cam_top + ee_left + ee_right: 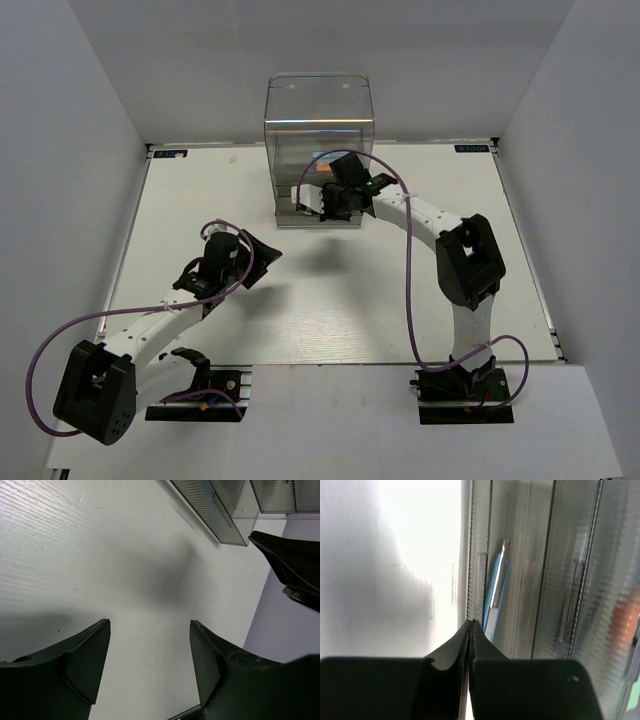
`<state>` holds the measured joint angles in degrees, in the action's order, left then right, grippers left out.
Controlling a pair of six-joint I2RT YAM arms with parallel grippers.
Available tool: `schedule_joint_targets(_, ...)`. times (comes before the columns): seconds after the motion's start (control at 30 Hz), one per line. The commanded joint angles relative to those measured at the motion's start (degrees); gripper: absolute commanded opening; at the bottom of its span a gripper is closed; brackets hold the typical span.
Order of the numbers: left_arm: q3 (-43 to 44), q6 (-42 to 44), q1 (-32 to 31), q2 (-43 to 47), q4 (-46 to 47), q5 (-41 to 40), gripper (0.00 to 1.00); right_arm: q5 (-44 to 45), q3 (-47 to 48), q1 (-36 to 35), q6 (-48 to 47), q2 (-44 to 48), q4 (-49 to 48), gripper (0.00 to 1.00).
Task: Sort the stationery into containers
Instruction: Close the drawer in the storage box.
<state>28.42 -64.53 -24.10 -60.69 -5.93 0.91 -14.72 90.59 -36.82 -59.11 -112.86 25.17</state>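
Note:
The clear plastic organiser (318,125) stands at the back middle of the table. My right gripper (320,202) is low at its front base. In the right wrist view the right gripper (471,623) is shut, with its tips against the edge of a ribbed clear drawer (520,580); nothing shows clearly between the jaws. A light-blue marker (496,590) lies inside behind the clear front, and an orange blur (626,617) shows at the far right. My left gripper (262,257) hovers over the table's middle left; in the left wrist view it (150,623) is open and empty.
White table (330,300) with grey walls on three sides. The organiser's drawers (215,505) and part of the right arm (295,565) show at the top right of the left wrist view. No loose pens show on the table.

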Motion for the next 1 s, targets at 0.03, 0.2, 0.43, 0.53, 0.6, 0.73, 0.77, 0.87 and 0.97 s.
schedule_joint_targets(0.03,-0.48,-0.07,0.37,0.83,0.66,0.15,0.74,-5.94,5.3,0.08,-2.33,-4.46,8.4,0.0)
schedule_joint_targets(0.2,-0.48,-0.07,0.37,0.83,0.66,0.15,0.74,-1.99,10.04,0.25,-0.74,-9.48,8.58,0.0)
schedule_joint_targets(0.43,-0.48,-0.07,0.37,0.83,0.13,0.15,0.74,2.06,11.37,-0.01,2.33,-12.91,5.86,0.0)
schedule_joint_targets(0.53,-0.48,-0.07,0.37,0.83,0.13,0.15,0.74,9.84,10.06,-0.01,6.02,-13.18,-1.58,0.0)
schedule_joint_targets(0.6,-0.48,-0.07,0.37,0.83,0.13,0.15,0.74,13.56,8.65,-0.1,8.3,-13.18,-7.37,0.0)
schedule_joint_targets(0.73,-0.48,-0.07,0.37,0.31,0.66,0.15,0.74,22.96,6.36,-0.01,10.07,-13.18,-14.35,0.0)
schedule_joint_targets(0.77,-0.48,-0.07,0.37,0.3,0.66,0.15,0.74,23.85,6.18,-0.01,10.33,-13.18,-15.14,0.0)
schedule_joint_targets(0.87,-0.48,-0.07,0.37,0.3,1.19,0.15,0.74,26.14,6.62,-0.01,10.16,-13.79,-17.08,0.0)
schedule_joint_targets(0.97,-0.48,-0.07,0.37,0.3,1.19,0.15,0.74,27.02,6.71,-0.1,10.51,-14.14,-17.43,0.0)
